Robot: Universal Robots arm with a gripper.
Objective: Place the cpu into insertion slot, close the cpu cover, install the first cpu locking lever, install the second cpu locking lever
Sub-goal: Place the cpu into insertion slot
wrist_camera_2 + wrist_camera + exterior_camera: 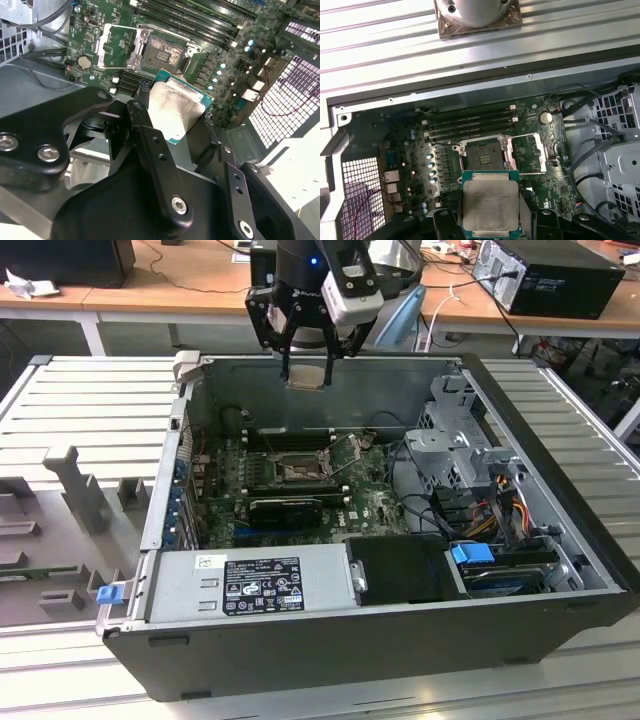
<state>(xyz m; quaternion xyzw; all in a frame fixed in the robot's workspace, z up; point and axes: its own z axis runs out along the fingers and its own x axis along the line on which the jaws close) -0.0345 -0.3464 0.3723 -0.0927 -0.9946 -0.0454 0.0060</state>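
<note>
Cpu hangs in the air, flat and face-level, above the motherboard of the open computer case. It is well clear of the motherboard and touches nothing but the tool. In both wrist views its silver-grey top is plain, with a green edge around it.

Tool is clamped on the cpu, one black finger on each of two opposite edges. The fingers show dark at either side of the chip in the first wrist view.

Insertion slot lies below and nearer than the cpu, amid the green board, apart from it. Socket is bare, and its dark pin field is exposed in both wrist views. The cpu cover is swung open and lies to one side of the socket; in the exterior view it sits toward that view's right. Whether the locking levers are latched or free I cannot tell.

Long black memory slots run just beyond the socket, on its far side. A long black card lies on the near side of the socket. A round coin battery sits on the board past the open cover.

Further out, a grey power supply lies along the near wall of the case. A metal drive cage with cables is on the exterior view's right. The case rests on a ribbed grey desk.
</note>
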